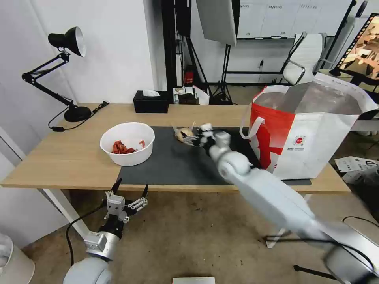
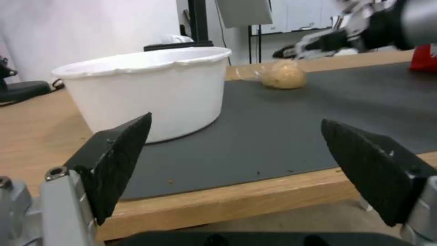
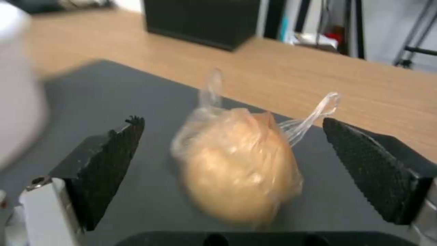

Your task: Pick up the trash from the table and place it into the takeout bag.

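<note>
The surface (image 1: pixel 71 157) looks like matt wood, the mat (image 1: pixel 173 165) dull, the bag (image 3: pixel 237 164) thin glossy plastic, the tote (image 1: pixel 316 98) foil-lined.

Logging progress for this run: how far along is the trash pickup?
Done: can't tell; the takeout bag stands open, contents hidden. In hand: nothing yet; the right tool, open, straddles the small clear bag on the mat. Left: that bag and the white bowl of red shells. Left tool waits in front of the table.

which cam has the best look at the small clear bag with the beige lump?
Right wrist view: the small clear bag sits close up on the mat between the open right pincer fingers. Head view shows it small, beside the arm. Left wrist view shows it far off to the right of the bowl.
</note>
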Available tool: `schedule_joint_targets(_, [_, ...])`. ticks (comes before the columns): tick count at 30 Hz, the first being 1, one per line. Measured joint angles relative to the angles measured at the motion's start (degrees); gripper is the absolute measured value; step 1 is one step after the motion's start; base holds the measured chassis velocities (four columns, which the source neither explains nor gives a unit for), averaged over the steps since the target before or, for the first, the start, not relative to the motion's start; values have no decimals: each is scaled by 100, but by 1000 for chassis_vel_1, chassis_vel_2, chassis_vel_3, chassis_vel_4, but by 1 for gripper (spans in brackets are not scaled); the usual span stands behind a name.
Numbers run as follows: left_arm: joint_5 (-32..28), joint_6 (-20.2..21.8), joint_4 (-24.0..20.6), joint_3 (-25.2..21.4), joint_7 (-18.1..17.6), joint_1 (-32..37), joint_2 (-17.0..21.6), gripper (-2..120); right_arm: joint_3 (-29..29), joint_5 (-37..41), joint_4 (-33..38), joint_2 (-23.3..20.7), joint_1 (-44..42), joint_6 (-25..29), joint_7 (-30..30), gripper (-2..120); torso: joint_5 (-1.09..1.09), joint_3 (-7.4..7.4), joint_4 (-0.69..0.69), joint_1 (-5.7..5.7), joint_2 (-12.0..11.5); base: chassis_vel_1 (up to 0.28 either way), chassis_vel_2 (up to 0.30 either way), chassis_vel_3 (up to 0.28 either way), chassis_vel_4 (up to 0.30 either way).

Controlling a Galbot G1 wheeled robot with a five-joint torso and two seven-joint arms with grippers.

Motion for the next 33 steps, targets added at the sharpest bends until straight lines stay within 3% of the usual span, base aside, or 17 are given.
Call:
schedule_joint_targets(2, [1, -5, 4, -25, 0, 12, -15, 100, 23, -229, -555, 401, 220, -155, 47, 100, 0, 0, 1, 0, 0, 0, 0, 0, 0])
schedule_joint_targets(6, [0, -11, 6, -56, -1, 21, -18, 100, 140, -443, -1084, 785, 402, -484, 68, 100, 0, -1, 1, -1, 0, 0, 0, 0, 0])
schedule_joint_targets(20, [-10, -17, 16, -32, -6, 6, 4, 100, 352, -564, -1248, 944, 378, -1237, 328, 100, 2, -1, 0, -2, 0, 0, 0, 0, 0])
schedule_joint_targets(23, [-11, -17, 12, -27, -10, 2, 14, 100, 365, -445, -1250, 938, 376, -1349, 323, 88, 2, -1, 0, -2, 1, 0, 0, 0, 0])
schedule_joint_targets(27, [-13, -17, 10, -26, -12, 1, 19, 100, 368, -409, -1244, 934, 374, -1376, 318, 82, 2, -2, 0, -2, 1, 0, 0, 0, 0])
schedule_joint_targets(30, [-16, -17, 8, -26, -14, -3, 31, 100, 367, -366, -1199, 918, 369, -1387, 315, 63, 2, -2, 0, -2, 1, 0, 0, 0, 0])
schedule_joint_targets(33, [-17, -17, 3, -20, -15, -9, 31, 100, 359, -335, -1141, 889, 363, -1389, 319, 56, 2, -1, 0, -2, 1, 0, 0, 0, 0])
